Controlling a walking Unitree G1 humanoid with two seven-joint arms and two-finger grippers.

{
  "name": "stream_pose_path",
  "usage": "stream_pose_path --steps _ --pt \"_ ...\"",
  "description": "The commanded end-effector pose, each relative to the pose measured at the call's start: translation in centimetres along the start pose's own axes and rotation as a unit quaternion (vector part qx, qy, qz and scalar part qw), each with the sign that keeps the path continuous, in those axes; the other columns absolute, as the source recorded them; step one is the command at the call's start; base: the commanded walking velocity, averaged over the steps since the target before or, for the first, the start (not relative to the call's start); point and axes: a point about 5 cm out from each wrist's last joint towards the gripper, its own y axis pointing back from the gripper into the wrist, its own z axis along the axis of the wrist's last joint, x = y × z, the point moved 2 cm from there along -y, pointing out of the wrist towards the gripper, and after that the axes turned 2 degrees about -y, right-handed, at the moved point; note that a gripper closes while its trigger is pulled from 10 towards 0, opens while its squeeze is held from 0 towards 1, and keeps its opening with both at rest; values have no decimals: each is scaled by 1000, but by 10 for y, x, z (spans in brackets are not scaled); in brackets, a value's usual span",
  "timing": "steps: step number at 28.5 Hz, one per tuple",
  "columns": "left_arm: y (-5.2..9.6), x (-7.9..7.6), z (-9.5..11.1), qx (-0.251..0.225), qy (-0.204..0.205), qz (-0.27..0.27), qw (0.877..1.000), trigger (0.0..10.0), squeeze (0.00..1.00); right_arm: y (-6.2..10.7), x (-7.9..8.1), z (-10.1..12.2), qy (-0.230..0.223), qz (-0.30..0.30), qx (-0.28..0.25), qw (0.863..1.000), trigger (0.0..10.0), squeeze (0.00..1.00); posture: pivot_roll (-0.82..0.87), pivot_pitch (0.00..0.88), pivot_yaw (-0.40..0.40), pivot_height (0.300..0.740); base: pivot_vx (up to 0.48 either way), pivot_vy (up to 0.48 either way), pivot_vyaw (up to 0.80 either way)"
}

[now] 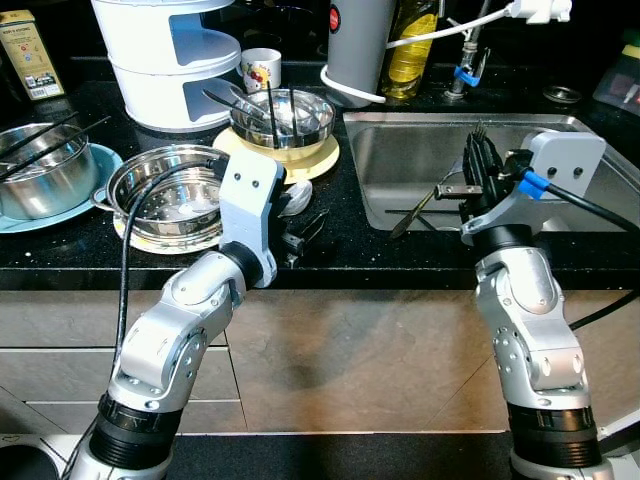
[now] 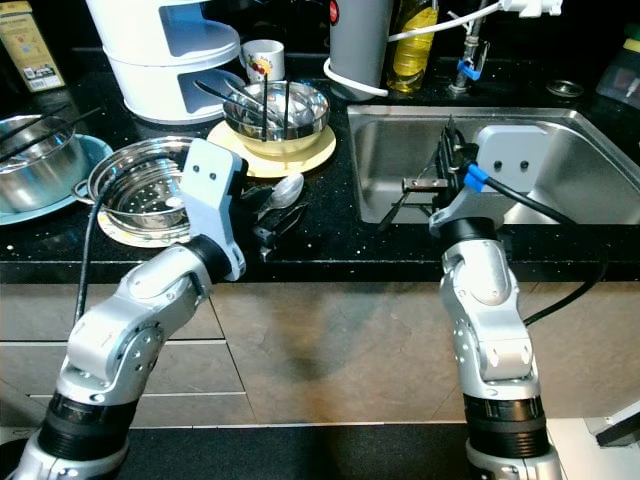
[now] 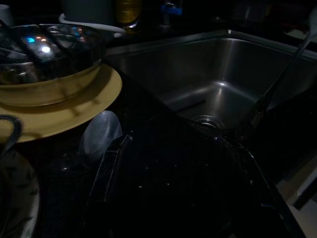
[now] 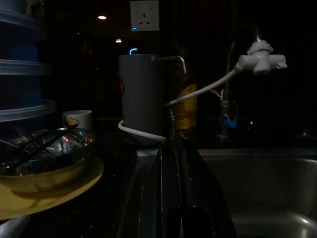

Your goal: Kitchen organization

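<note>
Right gripper (image 1: 482, 170), closed on a fork (image 1: 432, 196) above the sink (image 1: 400, 135), likely carries it to the right next; left gripper (image 1: 305, 228) open beside a spoon (image 2: 285, 190).

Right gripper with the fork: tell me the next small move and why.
Probably keep hold of it and carry it to the right as the robot turns. The right gripper is shut on a fork held over the sink, the handle slanting down toward the basin. The left gripper sits by a spoon on the counter, likely next.
</note>
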Motion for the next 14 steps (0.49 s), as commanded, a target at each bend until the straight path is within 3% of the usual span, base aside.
stream_pose_path --steps 1,11,14 --pt "-2 -4 -2 1 3 -10 1000 10000 0 4 -6 -10 -1 -9 27 1000 10000 0 -80 170 -13 740 0 0 -800" --pt "-2 -5 -2 0 7 -14 1000 10000 0 5 -6 -10 0 -10 28 1000 10000 0 -81 165 -10 740 0 0 -800" --pt "-2 -4 -1 -5 12 -8 1000 10000 0 5 -6 -9 1 -8 25 1000 10000 0 -83 160 -11 740 0 0 -446"
